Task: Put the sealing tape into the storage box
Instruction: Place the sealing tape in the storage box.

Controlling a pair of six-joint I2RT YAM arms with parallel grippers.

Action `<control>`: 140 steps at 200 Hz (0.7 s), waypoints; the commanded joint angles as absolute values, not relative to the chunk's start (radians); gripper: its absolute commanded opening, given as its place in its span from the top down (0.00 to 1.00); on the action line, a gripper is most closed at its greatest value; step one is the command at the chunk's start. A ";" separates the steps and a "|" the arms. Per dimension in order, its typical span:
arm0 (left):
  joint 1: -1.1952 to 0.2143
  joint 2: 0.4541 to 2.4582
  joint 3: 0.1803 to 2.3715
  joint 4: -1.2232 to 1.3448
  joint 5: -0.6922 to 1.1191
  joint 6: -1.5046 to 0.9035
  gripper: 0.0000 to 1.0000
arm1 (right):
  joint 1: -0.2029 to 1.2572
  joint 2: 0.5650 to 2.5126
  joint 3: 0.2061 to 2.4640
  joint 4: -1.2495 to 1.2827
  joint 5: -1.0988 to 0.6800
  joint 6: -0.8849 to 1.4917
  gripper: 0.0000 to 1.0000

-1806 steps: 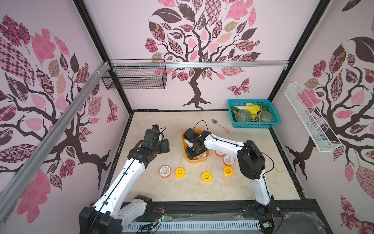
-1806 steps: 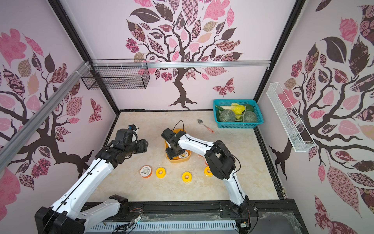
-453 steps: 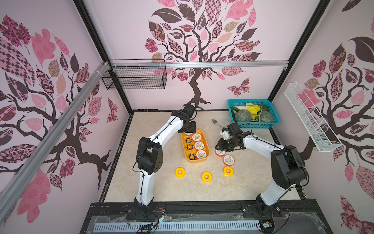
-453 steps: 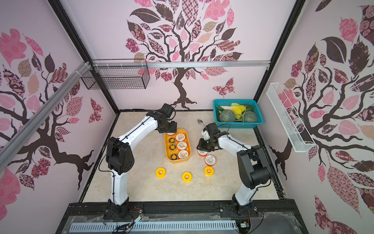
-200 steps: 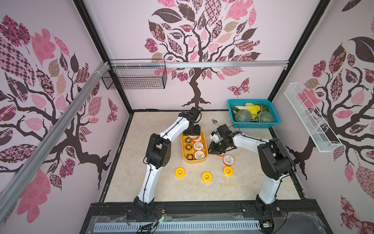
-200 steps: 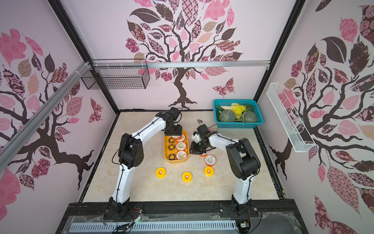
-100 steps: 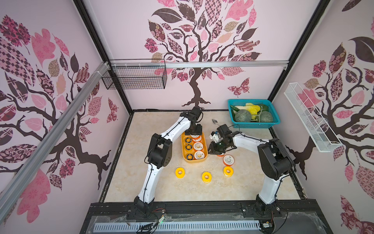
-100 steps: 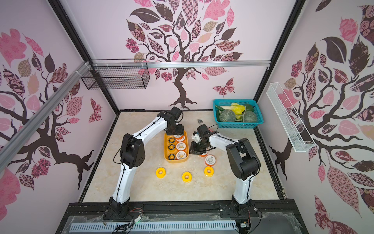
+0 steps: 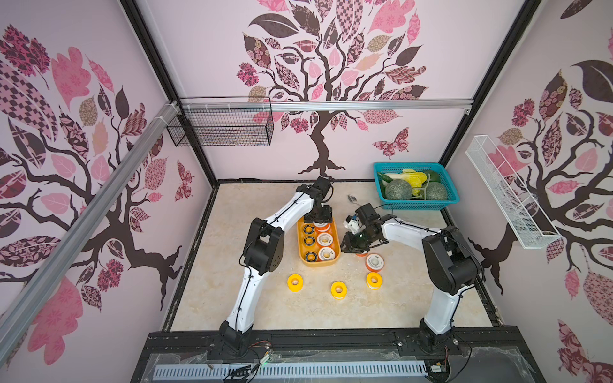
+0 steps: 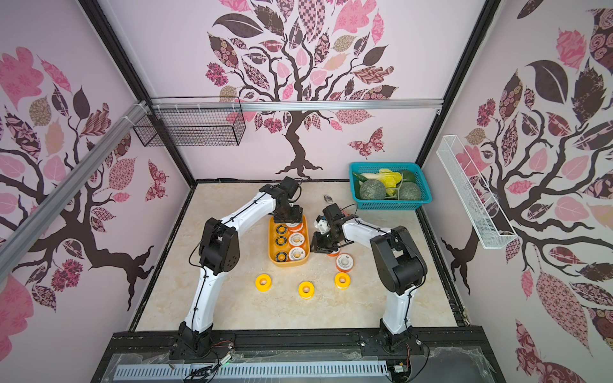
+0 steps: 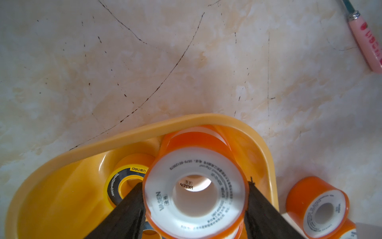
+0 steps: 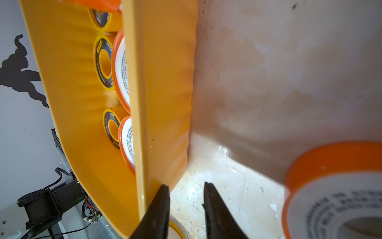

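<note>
The yellow-orange storage box holds black-and-yellow rolls and orange, white-faced rolls. My left gripper is over the box's far end. It is opening around an orange sealing tape roll, which sits on top of another roll. My right gripper is low beside the box's right wall. Its jaws are slightly apart with nothing between them, and one finger is against the wall. An orange roll lies close by.
Loose on the floor are an orange roll and three yellow rolls. A spoon lies behind the right gripper. A teal basket of produce stands at the back right. Wire baskets hang on the walls.
In the last two seconds the right gripper moved left to the box's side. The left gripper, with its orange roll, settled over the box's far end. Both have barely moved since.
</note>
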State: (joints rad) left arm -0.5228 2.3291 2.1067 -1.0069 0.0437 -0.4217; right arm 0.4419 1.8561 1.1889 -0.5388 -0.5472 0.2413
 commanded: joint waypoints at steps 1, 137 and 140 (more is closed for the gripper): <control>-0.527 2.348 2.134 -0.985 0.053 -0.432 0.27 | 0.452 1.865 1.221 -0.551 -0.562 0.222 0.67; -0.528 2.300 2.128 -0.972 0.074 -0.420 0.17 | 0.452 1.852 1.217 -0.554 -0.549 0.227 0.65; -0.527 2.296 2.128 -0.971 0.072 -0.420 0.17 | 0.452 1.850 1.217 -0.553 -0.547 0.227 0.65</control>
